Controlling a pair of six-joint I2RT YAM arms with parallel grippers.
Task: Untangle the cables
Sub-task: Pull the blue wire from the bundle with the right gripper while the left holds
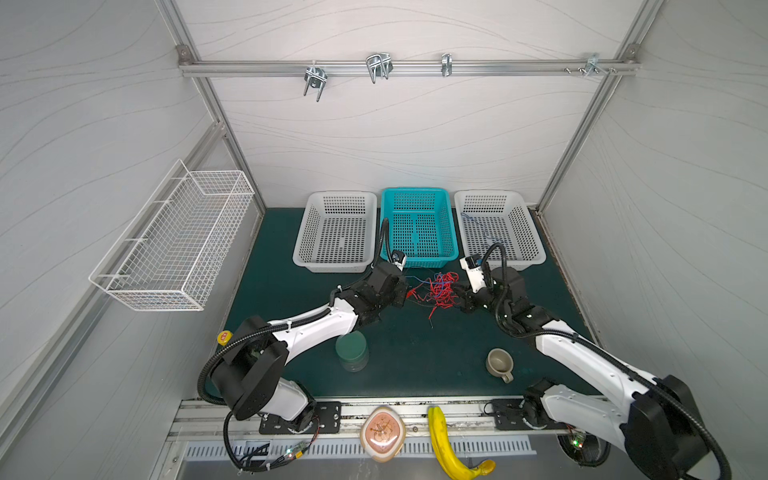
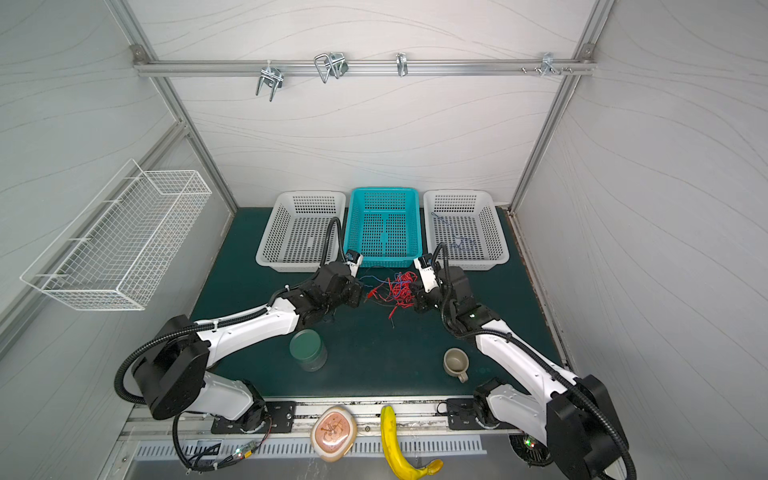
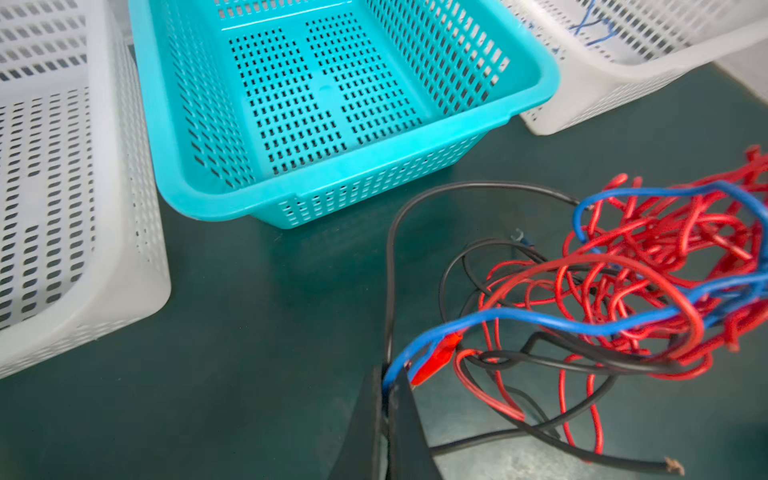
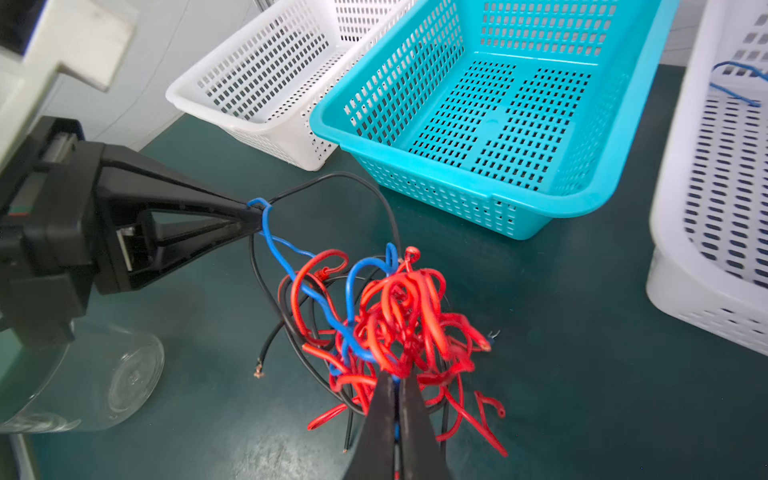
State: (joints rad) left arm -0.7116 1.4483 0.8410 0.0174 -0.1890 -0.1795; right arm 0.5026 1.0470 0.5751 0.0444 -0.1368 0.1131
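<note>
The cables (image 1: 438, 291) (image 4: 395, 324) form a red, blue and black tangle over the middle of the worktop (image 1: 415, 353), towards its far edge and just in front of the teal basket (image 1: 432, 261). The left pincer (image 3: 388, 376) is clamped tight on a blue strand at the tangle's side. The right pincer (image 4: 395, 382) is closed on the clump from the opposite side, with red loops bunched at its tips. Loose ends trail onto the worktop.

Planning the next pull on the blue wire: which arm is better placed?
Probably left: the right end effector is shut in the tangled red-and-blue wire clump, an anchor, while the left end effector is shut on the thin blue wire leading out of it.
</note>
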